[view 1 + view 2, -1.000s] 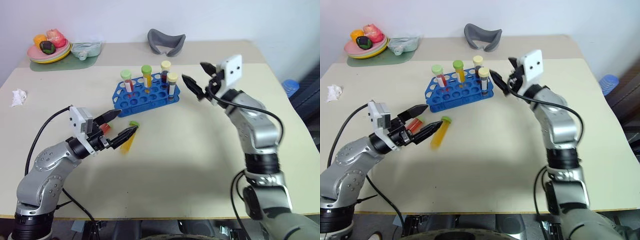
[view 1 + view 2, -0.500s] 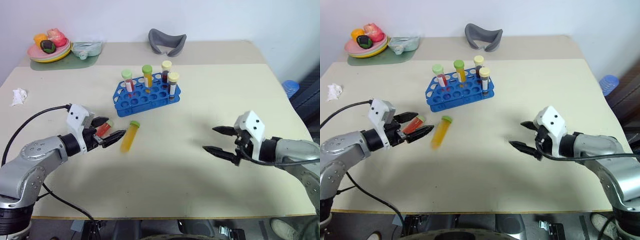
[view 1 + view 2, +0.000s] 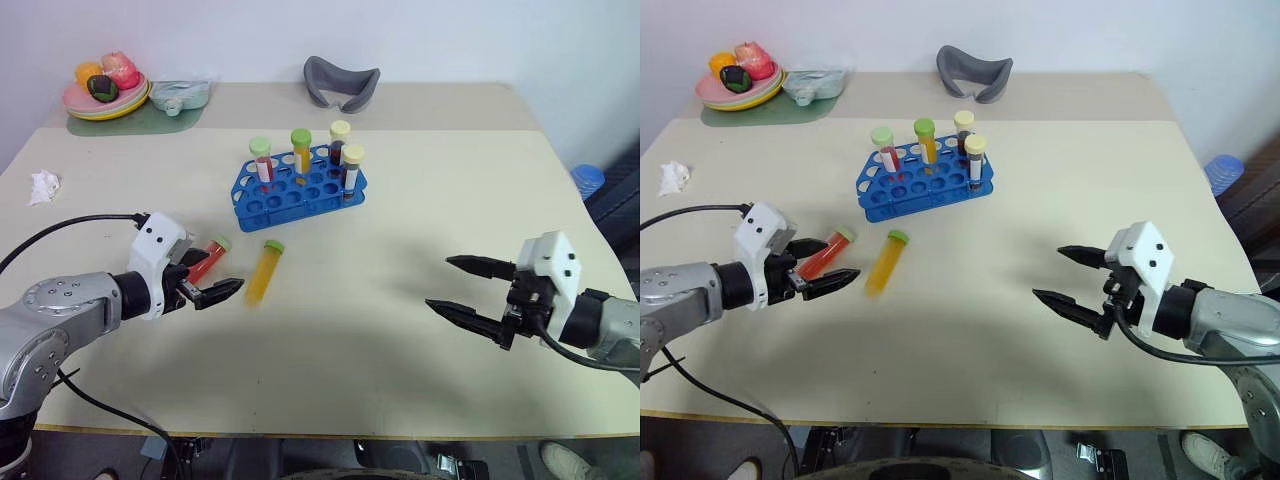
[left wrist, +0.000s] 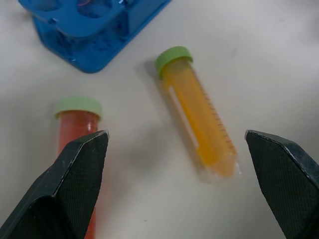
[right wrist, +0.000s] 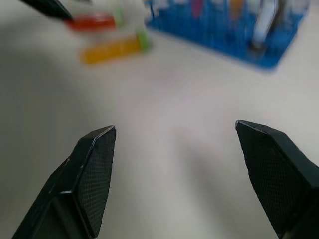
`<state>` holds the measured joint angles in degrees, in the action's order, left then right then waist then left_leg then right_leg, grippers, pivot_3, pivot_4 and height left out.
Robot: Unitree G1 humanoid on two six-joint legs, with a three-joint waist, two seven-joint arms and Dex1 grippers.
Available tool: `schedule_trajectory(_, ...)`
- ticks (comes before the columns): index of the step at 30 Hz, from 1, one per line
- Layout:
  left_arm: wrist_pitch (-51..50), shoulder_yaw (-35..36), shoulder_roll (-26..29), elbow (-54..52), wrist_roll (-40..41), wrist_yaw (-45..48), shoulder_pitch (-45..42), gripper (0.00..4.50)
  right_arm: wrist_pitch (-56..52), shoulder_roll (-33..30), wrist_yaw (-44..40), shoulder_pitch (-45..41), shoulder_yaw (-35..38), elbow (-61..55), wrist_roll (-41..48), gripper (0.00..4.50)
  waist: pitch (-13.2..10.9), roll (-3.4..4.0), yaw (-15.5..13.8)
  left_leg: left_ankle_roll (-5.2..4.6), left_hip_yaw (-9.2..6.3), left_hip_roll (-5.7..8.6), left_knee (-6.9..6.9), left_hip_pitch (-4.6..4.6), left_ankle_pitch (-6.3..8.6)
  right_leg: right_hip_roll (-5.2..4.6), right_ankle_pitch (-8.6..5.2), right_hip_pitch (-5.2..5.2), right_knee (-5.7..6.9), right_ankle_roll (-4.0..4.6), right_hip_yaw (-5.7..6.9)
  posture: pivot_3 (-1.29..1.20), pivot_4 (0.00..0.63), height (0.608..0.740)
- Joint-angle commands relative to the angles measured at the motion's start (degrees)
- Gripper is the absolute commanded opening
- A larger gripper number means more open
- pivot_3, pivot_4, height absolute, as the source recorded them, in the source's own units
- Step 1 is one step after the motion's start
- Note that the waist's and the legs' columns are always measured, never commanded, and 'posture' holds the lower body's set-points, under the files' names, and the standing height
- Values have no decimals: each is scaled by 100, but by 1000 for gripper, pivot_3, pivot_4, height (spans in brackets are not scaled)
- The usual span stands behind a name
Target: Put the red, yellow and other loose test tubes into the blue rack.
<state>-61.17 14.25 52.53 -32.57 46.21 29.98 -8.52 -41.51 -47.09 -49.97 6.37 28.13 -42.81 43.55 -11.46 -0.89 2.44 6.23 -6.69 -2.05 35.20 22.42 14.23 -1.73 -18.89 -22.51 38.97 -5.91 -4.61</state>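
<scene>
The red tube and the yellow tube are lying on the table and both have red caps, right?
Not quite. The red tube and the yellow tube do lie on the table, but both have green caps, not red. The left wrist view shows this.

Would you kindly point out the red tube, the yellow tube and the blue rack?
red tube (image 4: 76, 125): left wrist view, upper body below its green cap.
yellow tube (image 4: 197, 118): left wrist view, mid-body.
blue rack (image 3: 300, 192): left eye view, top plate.

silver arms, white wrist blocks, black cables, black jaws.
</scene>
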Motion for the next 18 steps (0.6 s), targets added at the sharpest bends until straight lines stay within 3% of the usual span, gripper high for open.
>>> schedule_trajectory(1, -76, -217, -30, -36, -100, -76, -252, 4500, 435, 149, -71, -42, 242, -216, 325, 3877, 0, 0, 0, 0, 0, 0, 0, 0, 0, 0, 0, 1, -1, 0, 0, 0, 150, 740)
schedule_trajectory(13, -616, -852, -361, 176, -251, -412, -1012, 4500, 1244, 139, -335, -144, -237, -28, 193, 3877, 0, 0, 4, 0, 0, 0, 2, -2, 0, 0, 1, 4, -1, 0, 1, 0, 150, 740)
schedule_trajectory(18, -1903, -816, -813, 210, -18, -952, -1715, 4500, 1486, 115, -343, -98, -372, 88, -95, 3877, 1, -2, 0, 0, -1, 1, 5, -2, 0, 0, 1, 7, 0, -1, 2, 0, 150, 740)
